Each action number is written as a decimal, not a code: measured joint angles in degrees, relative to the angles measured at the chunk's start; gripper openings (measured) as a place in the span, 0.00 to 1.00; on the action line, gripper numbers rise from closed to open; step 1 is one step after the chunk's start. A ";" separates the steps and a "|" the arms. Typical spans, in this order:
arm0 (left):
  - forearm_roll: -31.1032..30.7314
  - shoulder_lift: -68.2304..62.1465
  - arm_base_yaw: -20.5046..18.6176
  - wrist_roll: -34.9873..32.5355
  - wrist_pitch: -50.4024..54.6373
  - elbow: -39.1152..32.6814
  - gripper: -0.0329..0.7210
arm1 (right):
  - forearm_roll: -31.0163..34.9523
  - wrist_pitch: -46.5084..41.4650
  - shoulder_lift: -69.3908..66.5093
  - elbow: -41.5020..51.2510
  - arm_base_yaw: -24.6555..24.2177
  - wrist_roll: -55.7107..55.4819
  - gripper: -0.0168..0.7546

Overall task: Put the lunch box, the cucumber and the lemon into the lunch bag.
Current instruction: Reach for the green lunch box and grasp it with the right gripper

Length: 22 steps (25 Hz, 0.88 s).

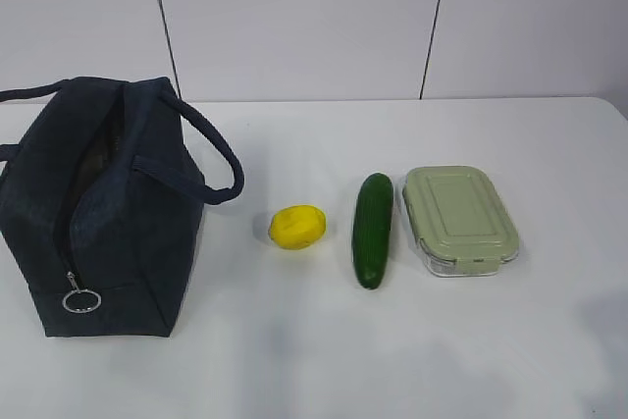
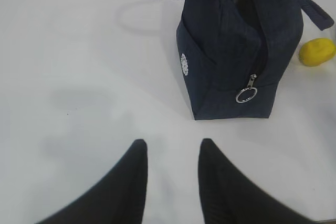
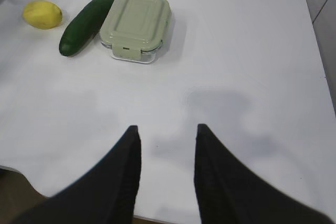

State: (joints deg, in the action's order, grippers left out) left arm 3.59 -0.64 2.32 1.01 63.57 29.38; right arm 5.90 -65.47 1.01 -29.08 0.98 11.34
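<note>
On the white surface [image 1: 314,360], at far left: standing upright, the dark navy lunch bag [image 1: 108,213], top zipper gaping open, metal ring pull [image 1: 81,300] hanging low on the near end, two loop handles arching up and outward. Just right of the bag, apart from it: lying on its side, the yellow lemon [image 1: 297,227]. Further right: stretching front to back, the dark green cucumber [image 1: 373,229], nearly touching but seemingly just clear of the lunch box [image 1: 459,218], sitting flat with its sage-green lid clipped on over clear glass.

Seen from the left wrist: hovering well above bare surface, the left gripper [image 2: 172,153], dark fingers parted with white showing between them, grasping nothing, pointing toward the bag's ring-pull end, well short of it; peeking past the bag's right edge, the lemon again.

Seen from the right wrist: hanging over bare surface, the right gripper [image 3: 165,137], fingers likewise spread and holding nothing, well apart from the lunch box, cucumber and lemon lined up beyond it. Neither gripper showing in the exterior view.
</note>
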 joint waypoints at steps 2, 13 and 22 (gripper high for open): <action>0.00 0.00 0.00 0.00 0.00 0.00 0.35 | 0.00 0.00 0.00 0.00 0.00 0.00 0.34; 0.00 0.00 0.00 0.00 0.00 0.00 0.35 | 0.00 0.00 0.00 0.00 0.00 0.00 0.34; 0.00 0.00 0.00 0.00 0.00 0.00 0.35 | 0.00 0.00 0.00 0.00 0.00 0.00 0.34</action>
State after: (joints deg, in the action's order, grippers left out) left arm 3.59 -0.64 2.32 1.01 63.57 29.38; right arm 5.90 -65.47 1.01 -29.08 0.98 11.34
